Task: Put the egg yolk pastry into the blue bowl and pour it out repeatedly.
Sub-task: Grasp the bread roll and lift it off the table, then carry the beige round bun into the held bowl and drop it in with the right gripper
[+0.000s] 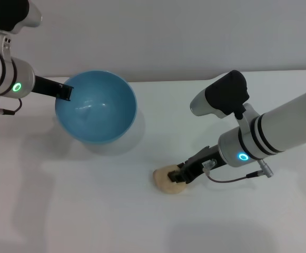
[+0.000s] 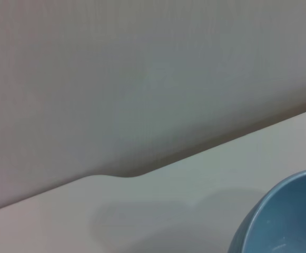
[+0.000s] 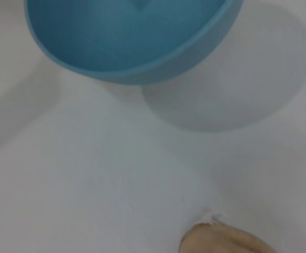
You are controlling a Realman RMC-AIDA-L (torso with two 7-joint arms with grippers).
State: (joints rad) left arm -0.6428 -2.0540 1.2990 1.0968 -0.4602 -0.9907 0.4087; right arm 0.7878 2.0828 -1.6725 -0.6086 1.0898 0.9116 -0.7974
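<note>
The blue bowl (image 1: 97, 108) hangs tilted above the table at the back left, its opening facing the head camera and nothing inside it. My left gripper (image 1: 66, 91) is shut on its left rim. Part of the bowl (image 2: 284, 221) shows in the left wrist view, and the bowl (image 3: 131, 37) fills the far side of the right wrist view. The egg yolk pastry (image 1: 166, 180) lies on the table front of centre. My right gripper (image 1: 180, 174) reaches in from the right and is closing on the pastry's right side. An edge of the pastry (image 3: 224, 241) shows in the right wrist view.
The white table (image 1: 89, 211) is bare around the pastry, and the bowl casts a shadow (image 1: 116, 145) beneath itself. A pale wall (image 1: 158, 37) rises behind the table's far edge.
</note>
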